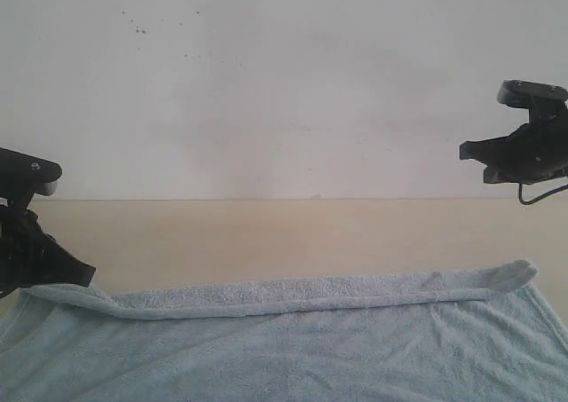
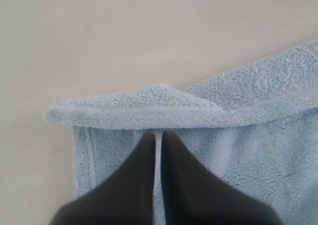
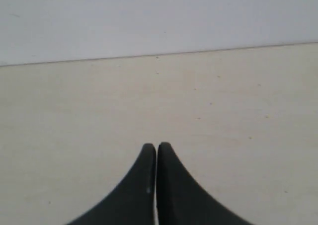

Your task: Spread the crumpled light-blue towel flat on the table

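Back wall (image 1: 284, 82) plain white, matte, fills the upper half of the exterior view. Cluster of small dark specks (image 1: 140, 30) at 10 o'clock, a few fainter ones beside it. Faint greyish smudge (image 1: 222, 145) near centre. Wall meets the pale beige table (image 1: 266, 238) along a straight horizontal seam. Light soft, even, no hard shadows.

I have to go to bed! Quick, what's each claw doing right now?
Left claw: closed, tips in the air above the folded edge of the towel; it pinches no cloth.
Right claw: closed, holding nothing, up over the table.
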### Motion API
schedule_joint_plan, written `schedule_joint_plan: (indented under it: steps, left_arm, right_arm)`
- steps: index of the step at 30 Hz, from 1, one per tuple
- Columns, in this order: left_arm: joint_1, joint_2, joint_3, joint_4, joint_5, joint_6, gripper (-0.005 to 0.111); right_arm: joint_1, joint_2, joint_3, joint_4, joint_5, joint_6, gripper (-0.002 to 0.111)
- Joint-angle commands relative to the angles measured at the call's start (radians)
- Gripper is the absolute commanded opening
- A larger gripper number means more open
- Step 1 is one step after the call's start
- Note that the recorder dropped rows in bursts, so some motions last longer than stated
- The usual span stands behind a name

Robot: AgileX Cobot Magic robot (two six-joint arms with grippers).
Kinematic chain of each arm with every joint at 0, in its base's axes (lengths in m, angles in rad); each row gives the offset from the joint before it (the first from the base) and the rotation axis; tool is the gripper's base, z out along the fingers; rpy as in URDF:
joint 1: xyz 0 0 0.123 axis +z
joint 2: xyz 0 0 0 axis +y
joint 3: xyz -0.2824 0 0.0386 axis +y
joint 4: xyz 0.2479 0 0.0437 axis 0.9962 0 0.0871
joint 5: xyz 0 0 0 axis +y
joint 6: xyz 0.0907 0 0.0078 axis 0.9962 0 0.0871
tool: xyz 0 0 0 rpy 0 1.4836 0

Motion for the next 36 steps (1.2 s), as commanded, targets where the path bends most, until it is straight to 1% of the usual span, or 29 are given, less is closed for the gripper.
schedule_joint_plan:
  steps: [1,3,6,7,12,19,21,24,27,28,32,36]
  left_arm:
    - [0.003,0.000,-0.008,0.004,0.003,-0.004,0.004]
    - [0.003,0.000,-0.008,0.004,0.005,-0.004,0.004]
    - [0.003,0.000,-0.008,0.004,-0.001,-0.004,0.004]
    - [0.003,0.000,-0.008,0.004,-0.004,-0.004,0.004]
    - [0.003,0.000,-0.008,0.004,0.002,-0.004,0.004]
    - [0.003,0.000,-0.008,0.004,0.012,-0.004,0.004]
    - [0.003,0.000,-0.008,0.004,0.014,-0.004,0.004]
    - [0.003,0.000,-0.008,0.004,0.017,-0.004,0.004]
    - [0.003,0.000,-0.008,0.004,0.017,-0.004,0.004]
    - [0.003,0.000,-0.008,0.004,0.017,-0.004,0.004]
    - [0.003,0.000,-0.008,0.004,0.017,-0.004,0.004]
    - [0.003,0.000,-0.008,0.002,0.003,-0.004,0.004]
  right_arm:
    - [0.001,0.042,-0.083,-0.001,0.095,0.046,0.000]
    - [-0.006,0.035,-0.083,-0.028,0.179,0.019,0.000]
    - [-0.007,0.020,-0.046,-0.032,0.323,-0.117,0.000]
    - [-0.007,0.016,-0.021,-0.025,0.340,-0.137,0.000]
    - [-0.002,-0.030,0.110,0.088,0.335,-0.239,0.000]
    - [0.003,-0.103,0.176,0.086,0.313,-0.246,0.001]
    - [0.001,-0.141,0.206,0.072,0.285,-0.244,0.009]
    - [-0.016,-0.194,0.266,0.058,0.232,-0.232,0.027]
    - [-0.059,-0.228,0.330,0.058,0.197,-0.200,0.041]
    - [-0.076,-0.236,0.358,0.058,0.180,-0.177,0.044]
    - [-0.116,-0.235,0.405,0.060,0.164,-0.118,0.045]
    - [-0.107,-0.231,0.435,0.066,0.109,-0.115,0.045]
